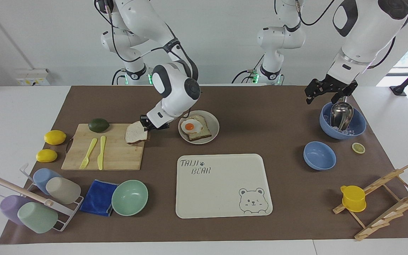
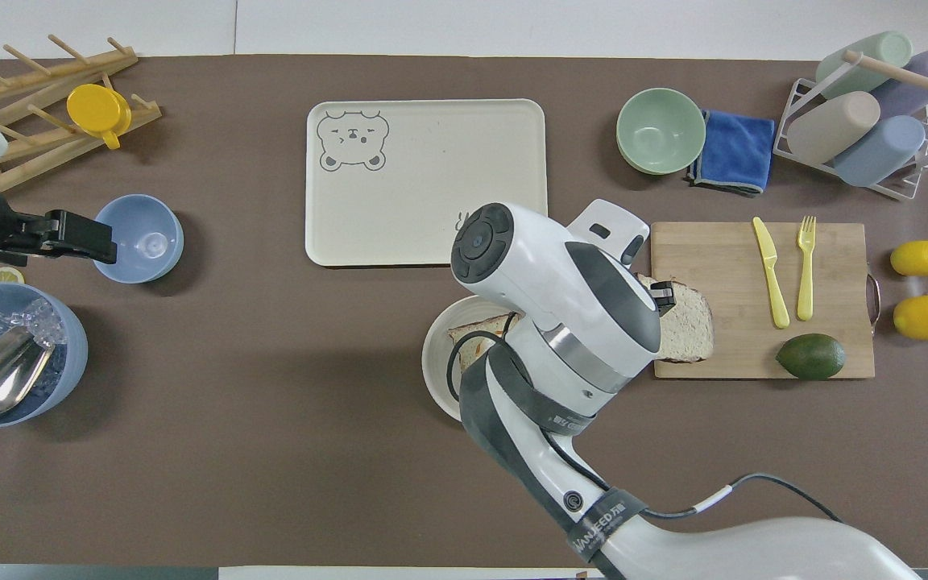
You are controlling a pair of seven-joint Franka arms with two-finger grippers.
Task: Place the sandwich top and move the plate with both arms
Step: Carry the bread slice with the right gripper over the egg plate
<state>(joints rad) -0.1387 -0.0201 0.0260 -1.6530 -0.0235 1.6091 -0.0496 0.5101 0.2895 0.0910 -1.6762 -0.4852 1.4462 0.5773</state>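
Facing view across a brown-covered counter, read from the right arm's end to the left arm's. A wooden cutting board (image 1: 115, 156) lies first. Over its edge nearest the plate hangs the sandwich top (image 1: 135, 134), a slice of pale brown bread. It is pinched by one crust in the right hand (image 1: 146, 124), whose fingers are clamped together on it. The slice is tilted: the gripped edge is high and the free edge droops toward the board. Whether it clears the wood cannot be told. From overhead its longer side appears to run from nearer the robots to farther away, and its broad face slopes down away from the plate. Just beside the board is the round cream plate (image 1: 214, 134). It holds the bottom slice (image 1: 204, 132) with a fried egg (image 1: 191, 126) on top. Farther from the robots sits a bear-print tray (image 1: 221, 191). At the left arm's end the left hand (image 1: 326, 92) waits over a blue bowl with a scoop (image 1: 342, 118), fingers apart and empty. To do this step well, the slice likely needs to stay raised so that its low edge clears the board. It should then be levelled over the egg, squared to the slice below, and set down gently so the yolk is not pushed aside.
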